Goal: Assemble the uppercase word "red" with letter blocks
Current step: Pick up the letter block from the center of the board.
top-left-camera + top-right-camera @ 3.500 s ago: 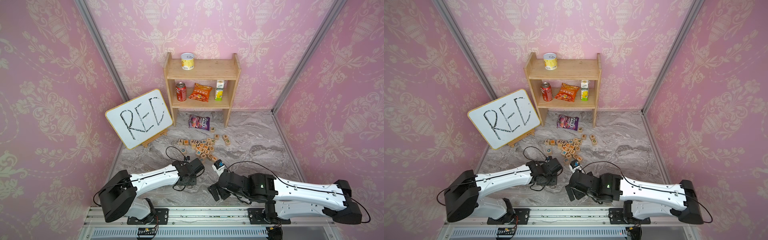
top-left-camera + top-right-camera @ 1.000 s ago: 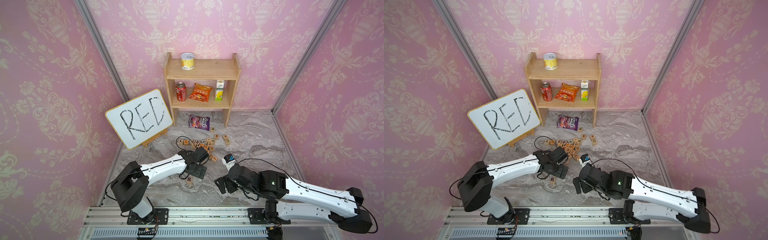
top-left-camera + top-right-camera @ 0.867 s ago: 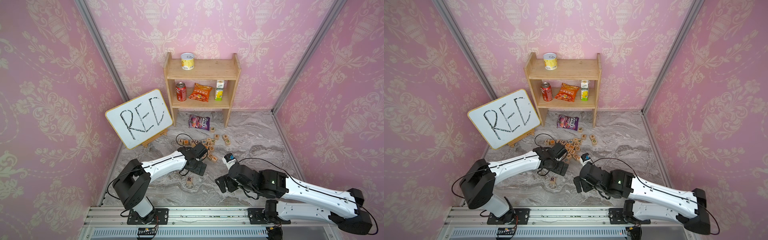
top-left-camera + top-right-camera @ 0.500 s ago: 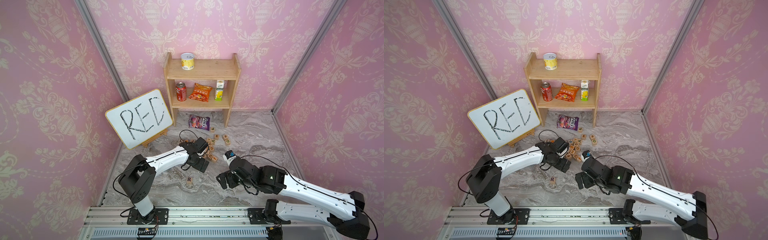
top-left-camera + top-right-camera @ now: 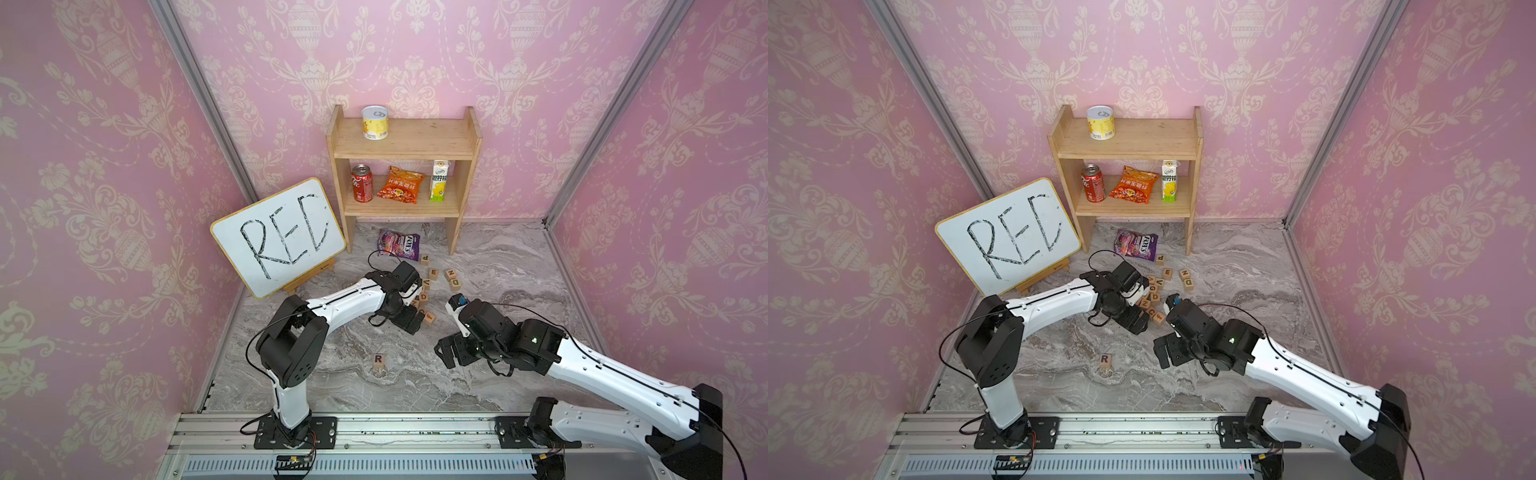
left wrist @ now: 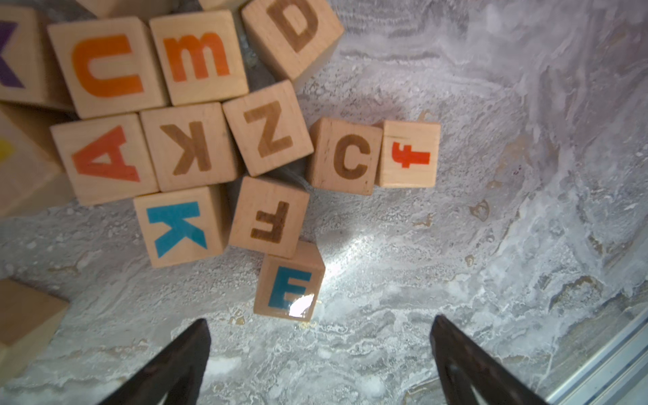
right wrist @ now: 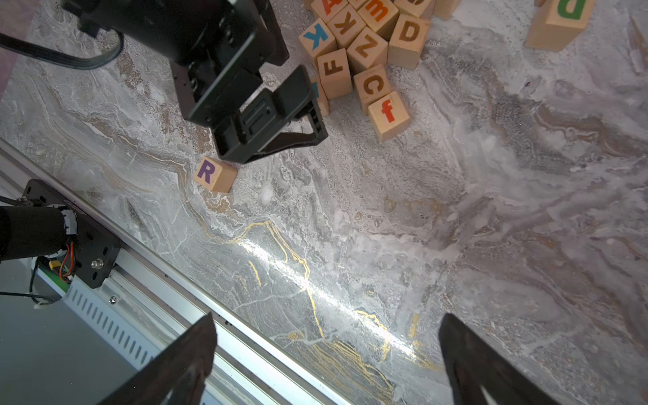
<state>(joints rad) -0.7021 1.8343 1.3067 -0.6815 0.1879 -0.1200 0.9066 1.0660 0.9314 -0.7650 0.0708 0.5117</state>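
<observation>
Left gripper [image 6: 319, 319] wide, empty, just short of teal E block [image 6: 289, 280]; right gripper [image 7: 326, 315] wide, empty; R block [image 5: 378, 360] alone near worktop [image 5: 511, 266] front edge.

We record two arms of like build. The left arm [image 5: 349, 301] and right arm [image 5: 615, 374] each carry white shell links between black joint housings [image 5: 291, 353]. Black cables [image 7: 52, 58] run loose along the links. A small green light [image 5: 533, 338] shows on the right arm's black housing. The fingers [image 6: 182, 357] are dark, tapering wedges. Black base plates [image 5: 324, 432], fixed with screws, sit on a ribbed aluminium rail [image 5: 415, 428]. Red and orange wires [image 7: 65, 264] show at one base.
</observation>
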